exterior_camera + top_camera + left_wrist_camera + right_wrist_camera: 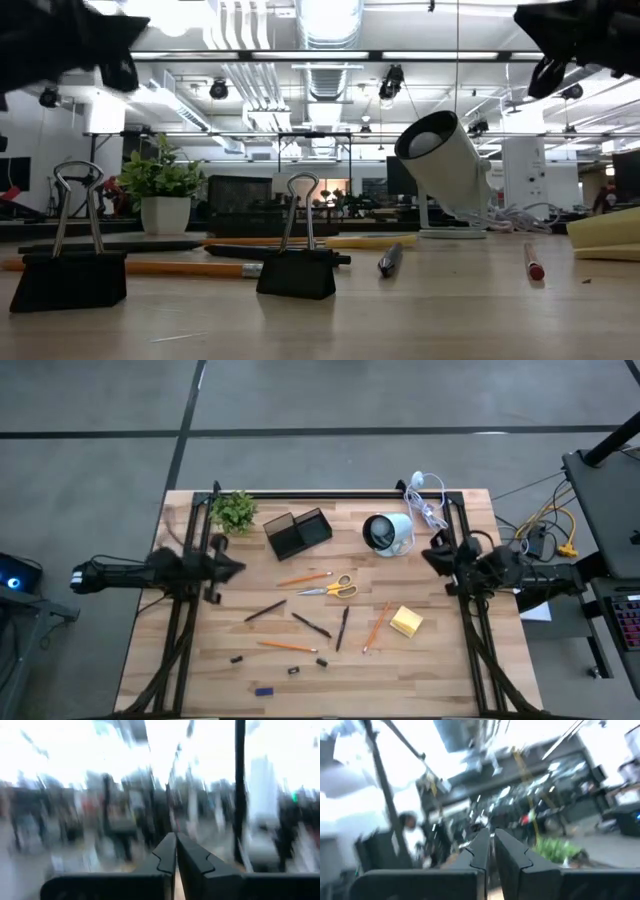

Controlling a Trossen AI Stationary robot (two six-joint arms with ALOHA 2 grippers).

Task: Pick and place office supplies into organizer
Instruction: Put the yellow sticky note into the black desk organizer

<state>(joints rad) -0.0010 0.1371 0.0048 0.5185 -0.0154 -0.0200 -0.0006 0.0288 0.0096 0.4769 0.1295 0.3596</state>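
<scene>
Nothing picked yet, I'm at the very start. Left gripper (232, 568) sits raised at the table's left edge, fingers pressed together, empty. Right gripper (436, 554) is at the right edge near the white lamp (385, 533), also pinched closed w/ nothing in it.

Organizer (298, 531) is at the back centre, beside the plant (233, 510). Supplies lie loose in front of it: scissors (332, 589), sticky-note block (406, 622), pencils, pens, small bits.

Next, I reckon: spread one gripper's fingers, drop onto the nearest item, prob. scissors or a pencil (304, 577). Thin stuff lying flat needs a careful low pinch.
</scene>
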